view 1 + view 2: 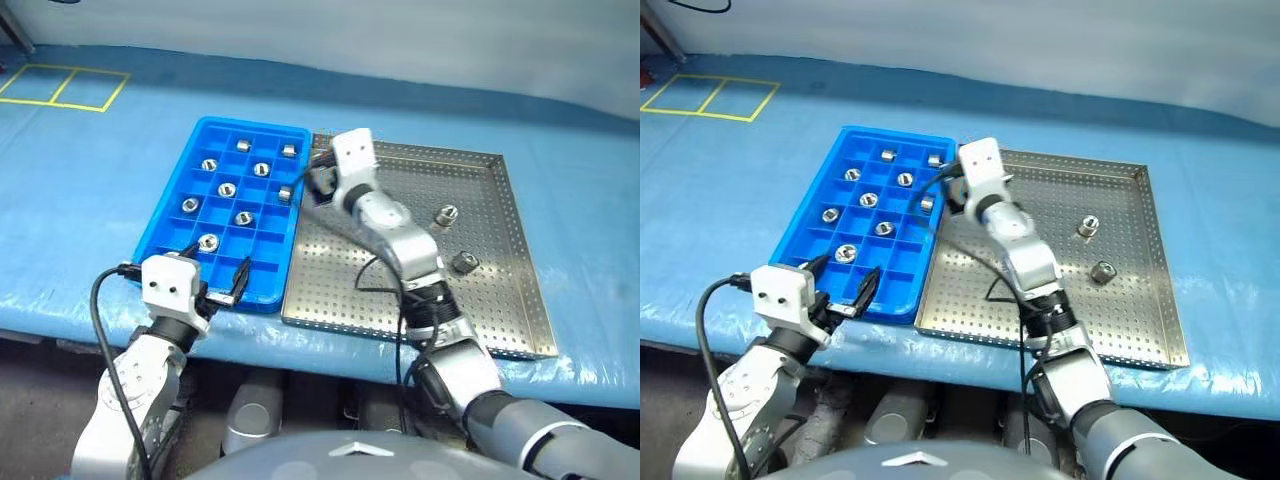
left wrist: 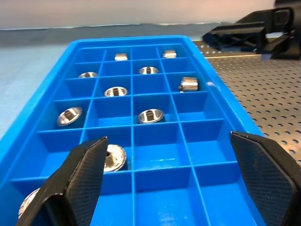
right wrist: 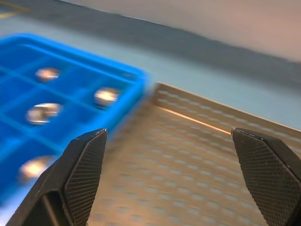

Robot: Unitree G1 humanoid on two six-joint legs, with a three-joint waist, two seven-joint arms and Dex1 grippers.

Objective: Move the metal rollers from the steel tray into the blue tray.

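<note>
Now both end effectors spread, empty — left at blue tray near edge, right over steel tray; two rollers remain there.

Blue tray left of steel tray

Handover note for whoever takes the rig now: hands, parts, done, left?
Left hand: open, empty, at the blue tray's near end.
Right hand: open, empty, over the steel tray by its edge next to the blue tray.
Done: ten metal rollers show in blue tray compartments.
Left: two rollers on the steel tray, on the robot's right side of it.
</note>
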